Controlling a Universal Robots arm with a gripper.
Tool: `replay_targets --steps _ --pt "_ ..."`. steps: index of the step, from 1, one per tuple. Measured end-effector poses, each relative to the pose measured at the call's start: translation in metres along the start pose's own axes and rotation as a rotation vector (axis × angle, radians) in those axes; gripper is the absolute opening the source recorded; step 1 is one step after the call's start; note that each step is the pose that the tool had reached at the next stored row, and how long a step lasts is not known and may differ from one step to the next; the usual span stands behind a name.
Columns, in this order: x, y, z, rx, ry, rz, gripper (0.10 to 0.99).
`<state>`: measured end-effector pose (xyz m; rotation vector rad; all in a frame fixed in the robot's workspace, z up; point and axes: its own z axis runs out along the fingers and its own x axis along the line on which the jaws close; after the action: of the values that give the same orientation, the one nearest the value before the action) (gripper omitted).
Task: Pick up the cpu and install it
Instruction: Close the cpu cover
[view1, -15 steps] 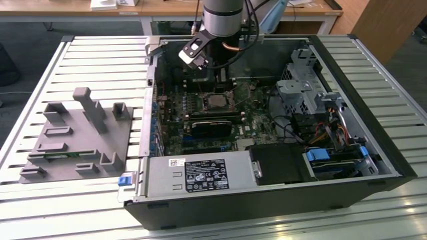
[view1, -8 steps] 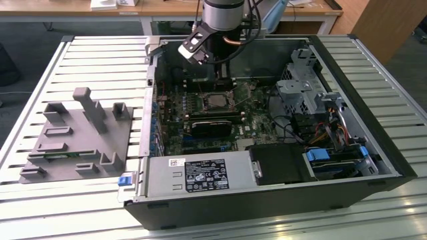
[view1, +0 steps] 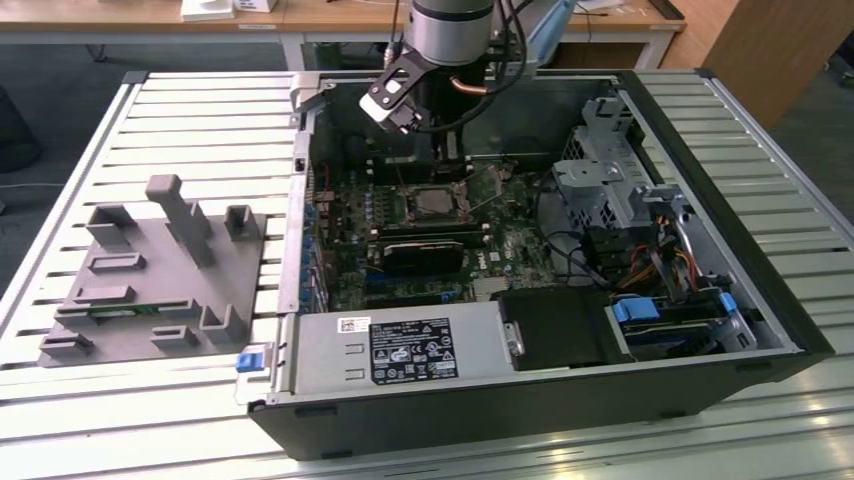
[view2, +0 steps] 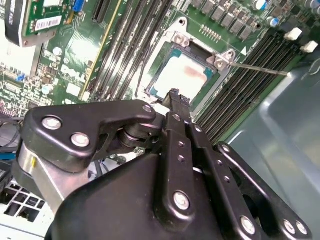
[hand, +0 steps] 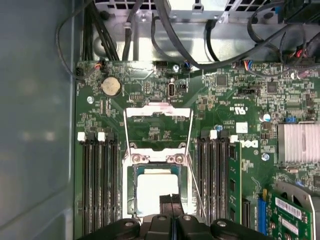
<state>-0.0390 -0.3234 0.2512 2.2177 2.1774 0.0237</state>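
Observation:
The cpu (hand: 154, 192) lies flat in its socket on the green motherboard (hand: 220, 107), silver top up, also seen in the second wrist view (view2: 182, 75) and the exterior view (view1: 430, 203). The socket's metal load plate (hand: 157, 111) is swung open beside it, with thin lever wires along the sides. My gripper (hand: 170, 201) hangs just above the cpu's edge with its two black fingers pressed together and nothing between them; its tip (view2: 174, 95) stands clear of the chip. The arm (view1: 451, 30) reaches down into the open computer case (view1: 781, 330).
Memory slots (hand: 97, 185) flank the socket on both sides. A black heatsink block (view1: 420, 255), the power supply (view1: 400, 350) and a drive cage (view1: 601, 170) crowd the case. Cables (hand: 175, 37) run along the board's edge. A gray fixture (view1: 160, 270) sits on the slatted table at the exterior view's left.

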Motion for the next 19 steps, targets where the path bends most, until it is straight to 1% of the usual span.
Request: replay_targets --steps 3,4,7,8,10,14,19 --pt "0.0 0.0053 0.0002 0.001 0.0043 0.0 0.106" --pt "0.0 0.0058 -0.0005 0.002 0.0049 0.0 0.106" --pt "0.0 0.0066 -0.0061 0.003 0.0068 0.0 0.106" --pt "0.0 0.0071 -0.0066 0.003 0.0068 0.0 0.106" --pt "0.0001 0.0093 -0.0065 0.003 0.0071 0.0 0.106" --pt "0.0001 0.0168 -0.0063 0.006 0.0068 0.0 0.106" --pt "0.0003 0.0235 -0.0048 0.008 0.0067 0.0 0.106"
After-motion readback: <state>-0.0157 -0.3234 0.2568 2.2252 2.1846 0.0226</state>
